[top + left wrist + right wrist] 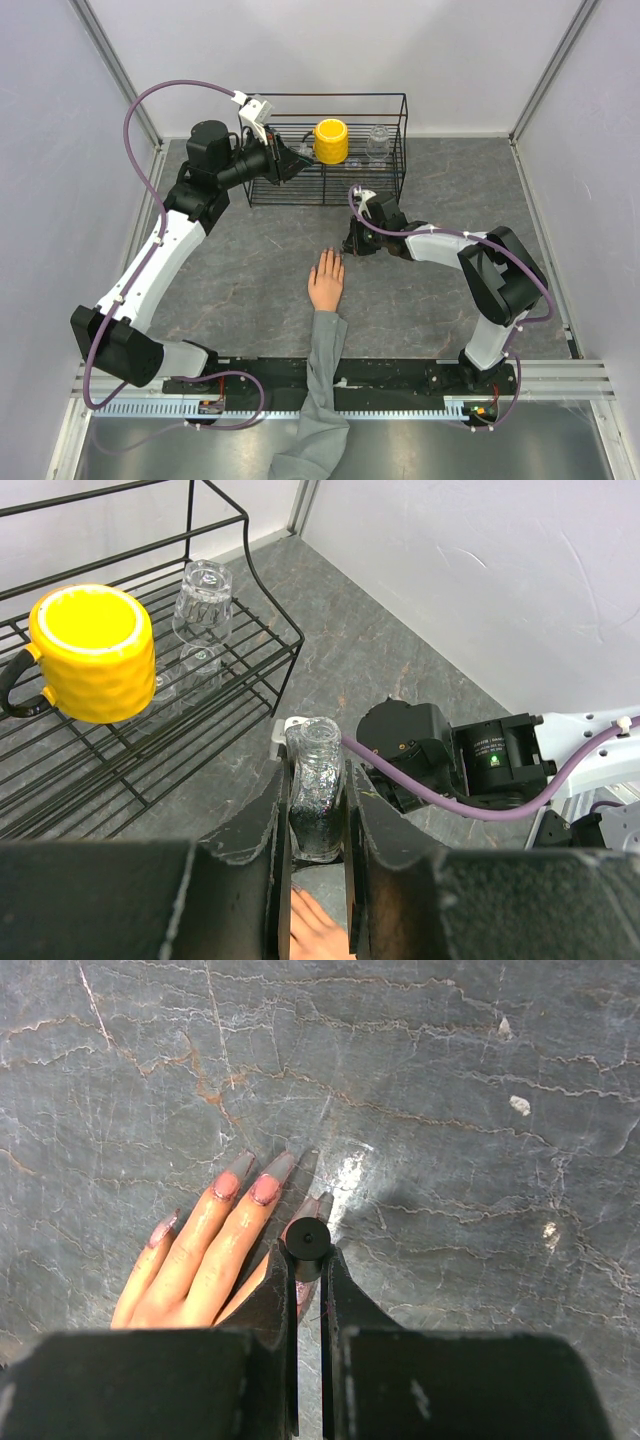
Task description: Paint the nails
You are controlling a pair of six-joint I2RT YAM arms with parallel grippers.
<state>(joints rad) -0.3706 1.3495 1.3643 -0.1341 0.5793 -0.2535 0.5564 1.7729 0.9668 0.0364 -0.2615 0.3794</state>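
Observation:
The peach mannequin hand (pixel 326 281) lies palm down mid-table, its grey sleeve (pixel 322 370) running to the near edge. In the right wrist view its long nails (pixel 264 1189) look pink. My right gripper (pixel 308 1257) is shut on the black brush cap (pixel 308 1237), held point-down over a fingertip beside the nails; the brush itself is hidden under the cap. In the top view this gripper (pixel 350 244) sits just right of the fingertips. My left gripper (pixel 318 785) is shut on an open glitter nail polish bottle (pixel 318 800), raised near the rack (pixel 296 160).
A black wire rack (pixel 403 128) stands at the back, holding a yellow mug (pixel 331 140) and a clear upturned glass (pixel 378 142). They also show in the left wrist view, mug (pixel 92 652) and glass (pixel 203 600). White walls enclose the table.

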